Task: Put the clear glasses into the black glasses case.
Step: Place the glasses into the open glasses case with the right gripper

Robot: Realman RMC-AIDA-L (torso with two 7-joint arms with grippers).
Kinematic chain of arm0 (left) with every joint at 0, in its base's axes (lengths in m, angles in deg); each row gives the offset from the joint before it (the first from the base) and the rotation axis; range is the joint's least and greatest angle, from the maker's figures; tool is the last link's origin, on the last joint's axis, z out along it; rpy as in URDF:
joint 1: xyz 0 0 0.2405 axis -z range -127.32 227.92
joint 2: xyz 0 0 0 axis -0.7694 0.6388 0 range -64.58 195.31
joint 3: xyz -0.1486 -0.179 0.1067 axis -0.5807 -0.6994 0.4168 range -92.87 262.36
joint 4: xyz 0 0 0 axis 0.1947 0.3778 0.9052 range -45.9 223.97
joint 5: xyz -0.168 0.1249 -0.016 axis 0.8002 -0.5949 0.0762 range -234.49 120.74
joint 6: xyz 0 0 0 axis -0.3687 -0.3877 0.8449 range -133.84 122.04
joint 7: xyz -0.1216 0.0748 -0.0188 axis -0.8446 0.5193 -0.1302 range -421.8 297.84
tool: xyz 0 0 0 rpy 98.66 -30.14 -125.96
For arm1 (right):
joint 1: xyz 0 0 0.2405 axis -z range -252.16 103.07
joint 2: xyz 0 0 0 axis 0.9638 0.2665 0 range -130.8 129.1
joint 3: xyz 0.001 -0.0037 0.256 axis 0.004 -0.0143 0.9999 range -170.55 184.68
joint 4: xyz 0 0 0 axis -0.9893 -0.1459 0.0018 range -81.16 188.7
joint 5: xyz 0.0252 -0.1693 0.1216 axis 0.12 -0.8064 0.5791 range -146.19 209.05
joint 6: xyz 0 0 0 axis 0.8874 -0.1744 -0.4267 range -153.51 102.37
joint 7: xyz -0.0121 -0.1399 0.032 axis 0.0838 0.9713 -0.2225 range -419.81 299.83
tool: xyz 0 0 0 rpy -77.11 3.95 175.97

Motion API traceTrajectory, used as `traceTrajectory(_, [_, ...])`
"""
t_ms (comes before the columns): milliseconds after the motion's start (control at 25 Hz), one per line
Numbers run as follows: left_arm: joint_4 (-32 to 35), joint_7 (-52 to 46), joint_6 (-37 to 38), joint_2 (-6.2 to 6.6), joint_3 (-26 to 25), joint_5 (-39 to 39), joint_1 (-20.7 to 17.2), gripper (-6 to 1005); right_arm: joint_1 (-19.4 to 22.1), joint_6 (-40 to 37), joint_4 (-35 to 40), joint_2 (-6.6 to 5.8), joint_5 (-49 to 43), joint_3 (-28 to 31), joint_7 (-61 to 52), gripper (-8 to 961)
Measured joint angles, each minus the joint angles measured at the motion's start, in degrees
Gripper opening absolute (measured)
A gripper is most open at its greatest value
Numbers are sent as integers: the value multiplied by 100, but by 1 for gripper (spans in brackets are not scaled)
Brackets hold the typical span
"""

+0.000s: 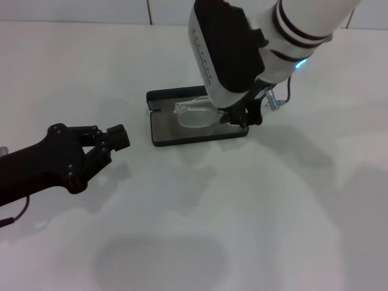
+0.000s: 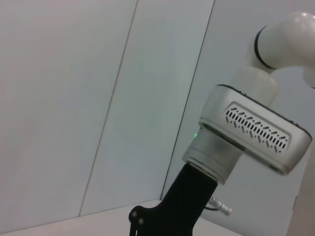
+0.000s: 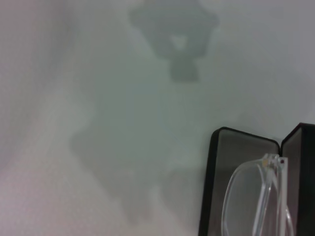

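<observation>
White table [image 1: 273, 230] fills our view. Our big right arm hides part of the open black glasses case [image 1: 163, 138]. We see our right gripper [image 1: 233, 116] pinching the clear glasses [image 1: 194, 115] over its grey lining. Our left gripper [image 1: 112, 142] rests nearby, fingers together.

right gripper [image 1: 242, 116] lowered, far side | left gripper [image 1: 112, 140] parked (raised, near-left)

The head view looks down from above onto the white table [image 1: 254, 230]. The left wrist view faces up at the white right arm [image 2: 256, 132]. The right wrist view hangs close over the open black hinged glasses case [image 3: 231, 162], shared with the head view [image 1: 160, 130].
</observation>
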Motion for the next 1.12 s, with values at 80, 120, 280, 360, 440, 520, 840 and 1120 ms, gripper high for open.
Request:
traceTrajectory(80, [-1,0,-1,0,0,-1,-3,65,47,149,-1,0,-6,-127,-8,92])
traceTrajectory(120, [-2,-2,-2,0,0,-2,-6,65,60,186,-2,0,-6,-167,-12,92])
traceTrajectory(280, [-3,-8,-5,-1,0,-3,-14,65,137,367,-10,0,1,-350,-39,92])
traceTrajectory(360, [-3,-12,-7,-4,0,-3,-17,65,165,477,-11,0,4,-424,-71,93])
traceTrajectory(440, [-3,-15,-8,-5,0,-3,-17,65,202,587,-11,0,-2,-509,-93,93])
traceTrajectory(520, [-3,-17,-8,-8,0,-3,-11,65,222,662,-11,0,-2,-569,-125,93])
traceTrajectory(840, [-3,-24,-9,-18,0,-2,-4,64,234,778,-57,0,66,-629,-278,94])
traceTrajectory(1120, [-2,-6,-17,-28,0,-2,0,64,222,947,-156,0,65,-641,-386,95])
